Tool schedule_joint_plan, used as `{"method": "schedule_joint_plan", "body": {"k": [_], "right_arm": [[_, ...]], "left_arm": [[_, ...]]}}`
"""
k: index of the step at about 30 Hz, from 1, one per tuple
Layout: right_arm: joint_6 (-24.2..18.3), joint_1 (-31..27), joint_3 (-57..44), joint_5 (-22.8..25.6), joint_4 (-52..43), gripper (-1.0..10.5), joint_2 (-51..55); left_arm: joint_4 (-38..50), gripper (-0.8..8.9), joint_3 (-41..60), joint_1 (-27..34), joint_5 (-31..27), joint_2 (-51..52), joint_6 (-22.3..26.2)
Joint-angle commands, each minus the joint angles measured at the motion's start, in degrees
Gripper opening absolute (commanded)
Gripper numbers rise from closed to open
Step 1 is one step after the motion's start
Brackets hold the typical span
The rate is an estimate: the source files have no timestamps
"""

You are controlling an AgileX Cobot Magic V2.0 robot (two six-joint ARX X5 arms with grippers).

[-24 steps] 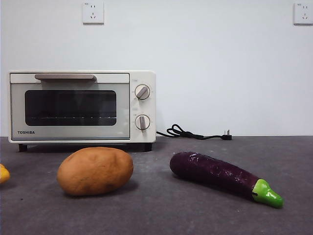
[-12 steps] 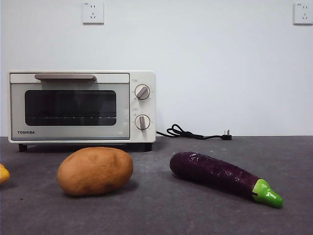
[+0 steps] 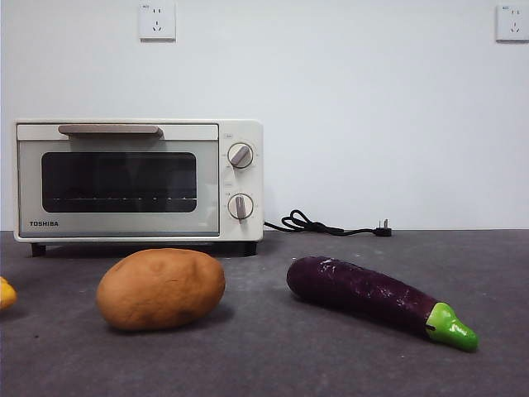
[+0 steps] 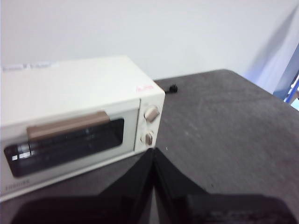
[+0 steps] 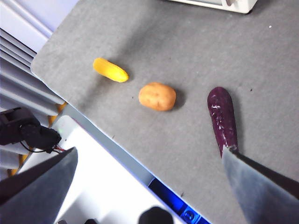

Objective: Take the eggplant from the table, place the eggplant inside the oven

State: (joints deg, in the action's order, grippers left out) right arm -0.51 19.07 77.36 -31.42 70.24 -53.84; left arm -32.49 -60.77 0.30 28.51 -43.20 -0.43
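Observation:
The eggplant (image 3: 364, 294) lies on the table (image 3: 289, 364) at front right, its green stem cap pointing right and towards the camera. The right wrist view looks down on the eggplant (image 5: 222, 119) from high up, with my right gripper (image 5: 148, 153) open and well above it, one jaw tip over its stem end. The oven (image 3: 132, 178) stands at the back left with its door closed. My left gripper (image 4: 153, 158) is shut on nothing, hanging in front of the oven (image 4: 70, 116). Neither arm shows in the front view.
A tan potato (image 3: 161, 288) sits left of the eggplant, in front of the oven. A yellow item (image 5: 110, 70) lies farther left, near the table's edge. The oven's black cord and plug (image 3: 326, 225) trail along the back wall.

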Motion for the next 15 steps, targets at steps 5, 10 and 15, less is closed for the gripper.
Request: {"method": "schedule_joint_plan", "body": {"k": [5, 10, 15], "right_arm": [[-0.20, 0.55, 0.22, -0.09, 1.79, 6.3, -1.57], [-0.20, 0.55, 0.22, -0.09, 1.73, 6.3, -1.90], [-0.17, 0.55, 0.22, -0.07, 1.79, 6.3, -2.32]], "left_arm": [[5.07, -0.05, -2.51, -0.07, -0.07, -11.89, 3.39], [5.20, -0.05, -8.92, 0.57, -1.44, -23.28, 4.85], [5.57, -0.05, -15.28, 0.74, -2.03, -32.96, 6.93]]}}
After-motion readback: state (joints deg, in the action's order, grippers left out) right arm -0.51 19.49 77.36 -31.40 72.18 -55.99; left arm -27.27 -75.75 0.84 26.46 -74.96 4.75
